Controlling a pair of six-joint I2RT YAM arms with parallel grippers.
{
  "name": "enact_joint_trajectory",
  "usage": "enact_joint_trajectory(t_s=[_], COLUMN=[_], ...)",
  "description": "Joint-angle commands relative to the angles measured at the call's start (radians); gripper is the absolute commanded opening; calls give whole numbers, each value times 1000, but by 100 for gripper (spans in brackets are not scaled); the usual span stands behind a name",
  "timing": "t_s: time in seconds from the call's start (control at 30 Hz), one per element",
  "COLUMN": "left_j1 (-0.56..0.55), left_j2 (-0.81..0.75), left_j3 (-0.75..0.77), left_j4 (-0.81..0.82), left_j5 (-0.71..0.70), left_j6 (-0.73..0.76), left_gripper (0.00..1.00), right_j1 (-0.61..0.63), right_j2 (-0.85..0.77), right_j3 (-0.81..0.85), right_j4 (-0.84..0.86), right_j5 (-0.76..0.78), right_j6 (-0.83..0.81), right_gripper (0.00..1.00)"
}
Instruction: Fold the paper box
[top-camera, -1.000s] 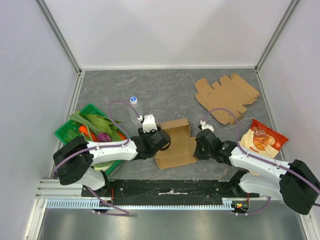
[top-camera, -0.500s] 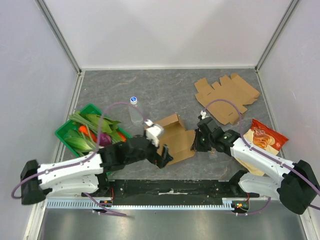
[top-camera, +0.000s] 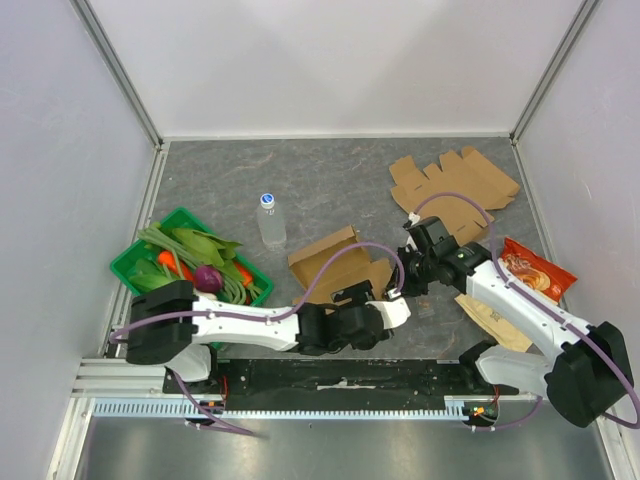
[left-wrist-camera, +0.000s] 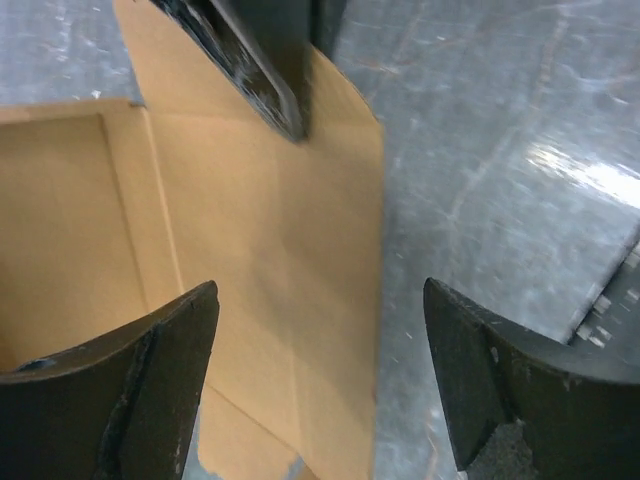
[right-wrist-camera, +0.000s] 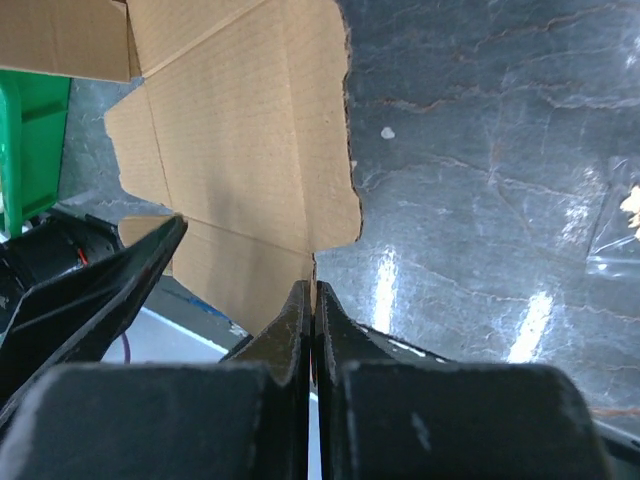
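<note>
Paper box: brown corrugated, partly formed. It lies on the near middle of the worktop, between the two arms. One flap is spread flat on its right side. The interior is open to the overhead view.

Worktop: grey stone-patterned surface, enclosed by pale walls.

Flat cardboard blank: unfolded, at the far right, well apart from the paper box.

Green basket: at the left edge, holding leafy greens, something orange and a purple onion.

Snack bag: orange and red, lying flat at the right, beside the right arm.

Water bottle: upright, blue cap, between the basket and the paper box, touching neither.

Left hand: jaws spread wide, holding nothing. It is poised over the edge of the flat flap, one finger over cardboard and the other over bare worktop.

Right hand: fingers pressed fully together, pinching the edge of the same flap at its near right corner.
</note>
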Motion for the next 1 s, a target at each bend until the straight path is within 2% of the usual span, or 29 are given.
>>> enact_joint_trajectory(t_s=[0.0,0.1,0.13,0.17,0.23,0.27,0.3,0.33,0.4,0.43,0.47,0.5,0.57,0.6,0.67,0.73,0.77,0.8,0.87,0.9,0.97], left_j1=[-4,-2,-4,-4,-2,-2,-2,-1,10,22,37,80,125,184,246,304,307,304,282,228,173], left_j2=[87,141,152,149,127,118,106,100,74,67,52,44,29,15,-2,-32,-43,-51,-62,-52,-3], left_j3=[75,90,105,112,134,144,154,188,234,287,323,349,415,434,470,478,480,478,457,452,434], left_j4=[80,81,68,46,13,-4,-49,-76,-177,-219,-260,-318,-366,-392,-422,-413,-406,-396,-361,-357,-354], left_j5=[-224,-238,-236,-238,-230,-212,-198,-180,-126,-92,-12,29,148,178,309,348,356,386,452,431,358], left_j6=[85,85,77,69,28,14,-15,-38,-117,-144,-181,-260,-317,-392,-461,-478,-445,-414,-342,-318,-272], left_gripper=[84,65,53,49,34,32,29,25,22,21,20,14,9,2,2,2,2,6,32,51,59], right_j1=[-5,-10,-16,-31,-63,-101,-121,-138,-181,-198,-241,-259,-287,-289,-290,-289,-289,-289,-289,-289,-289], right_j2=[-29,-47,-53,-69,-78,-96,-103,-112,-149,-165,-199,-208,-195,-183,-163,-150,-144,-147,-178,-188,-201], right_j3=[24,33,38,47,91,108,149,169,211,213,208,205,217,231,219,176,167,151,131,106,64], right_j4=[-24,-26,-26,-24,-33,-32,-30,-33,-61,-67,-73,-75,-117,-137,-150,-147,-145,-144,-124,-119,-75], right_j5=[-80,-86,-83,-74,-7,16,47,150,252,350,386,427,551,582,555,504,492,452,386,307,190], right_j6=[52,77,80,56,-19,-96,-125,-151,-207,-220,-234,-274,-308,-317,-316,-313,-316,-316,-319,-316,-325], right_gripper=[0,3,7,13,37,47,63,72,85,87,89,88,89,89,87,87,86,86,86,86,87])
